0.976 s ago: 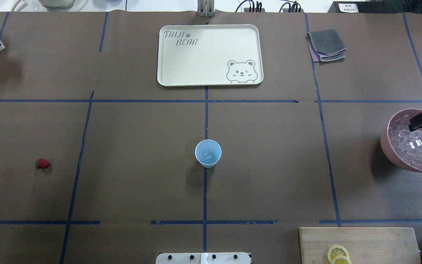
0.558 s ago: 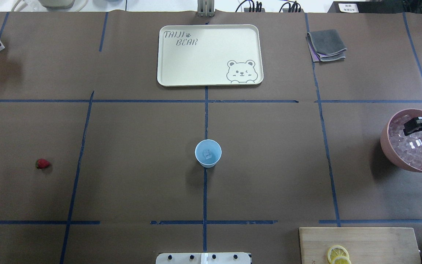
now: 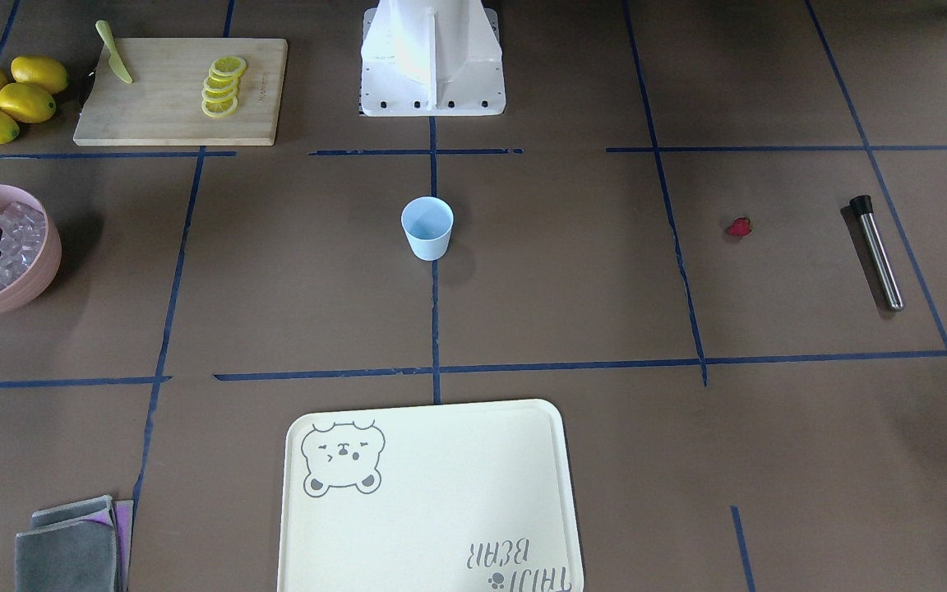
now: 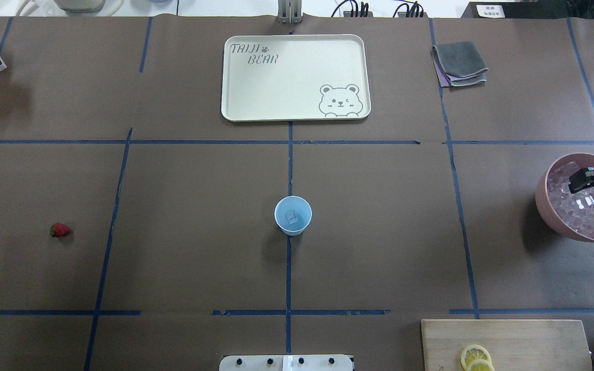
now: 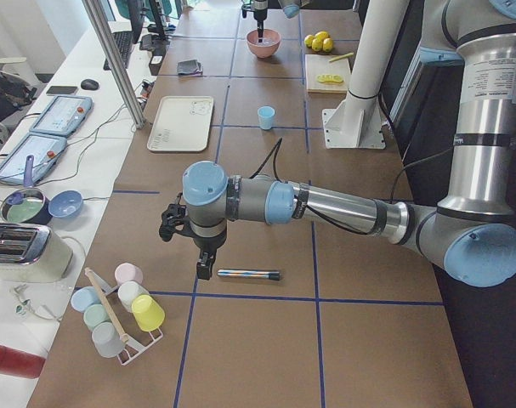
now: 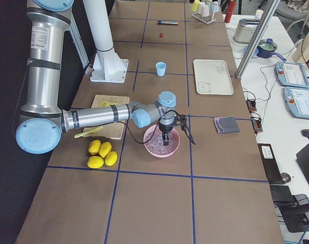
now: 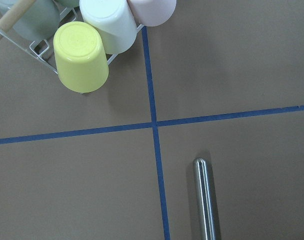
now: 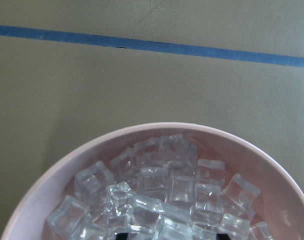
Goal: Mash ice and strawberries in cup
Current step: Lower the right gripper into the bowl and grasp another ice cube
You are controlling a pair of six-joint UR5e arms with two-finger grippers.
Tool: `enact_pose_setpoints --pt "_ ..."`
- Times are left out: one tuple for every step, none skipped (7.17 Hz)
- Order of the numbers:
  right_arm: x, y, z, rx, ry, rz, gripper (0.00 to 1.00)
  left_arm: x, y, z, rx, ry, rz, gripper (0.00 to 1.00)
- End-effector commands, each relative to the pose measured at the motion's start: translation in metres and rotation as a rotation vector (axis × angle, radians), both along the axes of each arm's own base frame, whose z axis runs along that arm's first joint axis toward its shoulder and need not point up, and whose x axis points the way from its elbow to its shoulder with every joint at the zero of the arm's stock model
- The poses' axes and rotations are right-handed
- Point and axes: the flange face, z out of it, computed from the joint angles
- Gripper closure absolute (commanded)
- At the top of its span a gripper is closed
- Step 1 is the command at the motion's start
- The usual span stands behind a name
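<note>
The pale blue cup [image 4: 293, 215] stands upright at the table's middle with one ice cube [image 4: 292, 217] in it. The strawberry [image 4: 60, 230] lies on the table far to the left. My right gripper [image 4: 583, 180] hangs over the pink bowl [image 4: 543, 203] of ice cubes [image 8: 157, 200], its fingertips [image 8: 227, 233] apart just above the cubes, holding nothing. My left gripper [image 5: 205, 270] shows only in the exterior left view, pointing down beside the end of a metal muddler [image 5: 247, 274]; I cannot tell if it is open or shut.
A cream bear tray [image 4: 295, 77] lies beyond the cup. Folded grey cloths [image 4: 459, 63] sit at the far right. A cutting board [image 3: 182, 90] with lemon slices, a knife and whole lemons [image 3: 9, 103] is near the base. A rack of cups [image 7: 86, 45] stands left of the muddler.
My right gripper has moved a little lower and further over the ice in the pink bowl. The cup, strawberry and muddler have not moved.
</note>
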Motion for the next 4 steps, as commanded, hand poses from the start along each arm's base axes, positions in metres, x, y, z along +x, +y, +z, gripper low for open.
enact_pose_setpoints --pt "-0.0004 -0.0004 0.0003 -0.001 -0.001 -0.002 0.43 -0.0007 0.0004 -0.0014 0.003 0.000 -0.001 0.00" --pt "-0.0008 -0.0009 -0.0004 0.000 -0.003 -0.003 0.56 0.0001 0.0003 -0.0015 0.003 0.001 0.000 0.00" --pt "-0.0011 -0.0014 -0.0019 0.004 -0.005 -0.004 0.82 0.0000 0.0003 -0.0021 0.004 0.000 0.000 0.00" --pt "0.0000 -0.0012 -0.0012 0.007 -0.003 -0.006 0.96 0.0000 -0.0002 -0.0027 0.004 0.000 0.000 0.00"
